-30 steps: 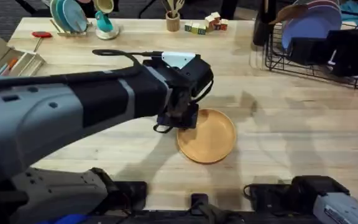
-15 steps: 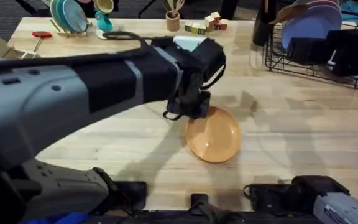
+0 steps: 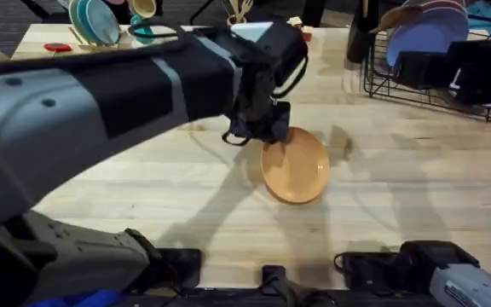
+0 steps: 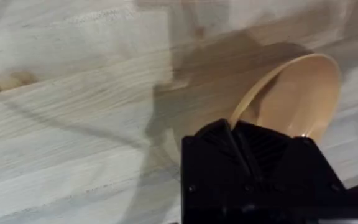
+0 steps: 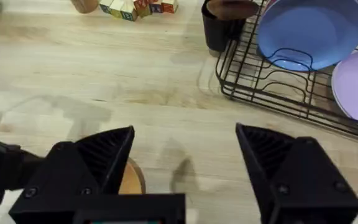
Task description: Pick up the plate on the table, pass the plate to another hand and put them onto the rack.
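The orange-tan plate [image 3: 297, 169] hangs tilted just above the middle of the table [image 3: 399, 205]. My left gripper [image 3: 258, 128] is shut on its far-left rim; in the left wrist view the plate [image 4: 300, 93] sticks out beyond the black fingers [image 4: 253, 146], which pinch its edge. My right gripper [image 5: 185, 130] stands open and holds nothing, over the table in front of the black wire rack [image 5: 260, 93]. A sliver of the plate [image 5: 131, 180] shows beside one right finger. The rack [image 3: 382, 81] stands at the back right.
In the rack lean a blue plate [image 5: 309, 31] and a lilac plate [image 5: 356, 87]. A black cup [image 5: 222, 25] stands beside the rack, with toy blocks [image 5: 135, 7] farther along. A small wooden rack with teal plates [image 3: 92, 21] is at the back left.
My left gripper has lifted the plate off the table and carried it a little farther back and to the right. The plate now tilts more steeply.
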{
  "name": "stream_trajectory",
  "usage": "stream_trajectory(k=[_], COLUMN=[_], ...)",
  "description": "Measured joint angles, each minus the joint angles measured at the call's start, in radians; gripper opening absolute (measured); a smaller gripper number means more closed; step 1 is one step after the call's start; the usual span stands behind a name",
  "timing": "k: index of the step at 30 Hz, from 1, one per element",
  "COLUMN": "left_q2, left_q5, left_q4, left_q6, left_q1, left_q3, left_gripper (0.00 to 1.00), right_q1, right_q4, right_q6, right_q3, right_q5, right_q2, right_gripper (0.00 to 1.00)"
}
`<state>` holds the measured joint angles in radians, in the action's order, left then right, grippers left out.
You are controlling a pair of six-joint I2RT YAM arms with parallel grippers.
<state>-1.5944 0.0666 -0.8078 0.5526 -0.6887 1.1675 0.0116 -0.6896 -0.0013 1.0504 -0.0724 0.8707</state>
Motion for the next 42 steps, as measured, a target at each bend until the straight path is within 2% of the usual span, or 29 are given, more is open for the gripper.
stream_trajectory(k=[13, 25, 32, 42], left_q2=[-0.002, -0.002, -0.002, -0.002], left_q5=[0.136, 0.329, 0.415, 0.439], left_q4=[0.064, 0.188, 0.25, 0.266], left_q6=[0.0, 0.006, 0.032, 0.043], left_q1=[0.134, 0.235, 0.27, 0.275], left_q3=[0.056, 0.089, 0.089, 0.089], left_gripper=[0.041, 0.041, 0.041, 0.041], right_q1=[0.0, 0.0, 0.0, 0.0], right_q4=[0.0, -0.015, -0.052, -0.05], right_q6=[0.075, 0.173, 0.209, 0.219], right_q3=[0.0, 0.0, 0.0, 0.0], right_q5=[0.0, -0.003, -0.089, -0.235], right_q2=[0.0, 0.025, 0.131, 0.29], right_gripper=[0.992, 0.992, 0.992, 0.992])
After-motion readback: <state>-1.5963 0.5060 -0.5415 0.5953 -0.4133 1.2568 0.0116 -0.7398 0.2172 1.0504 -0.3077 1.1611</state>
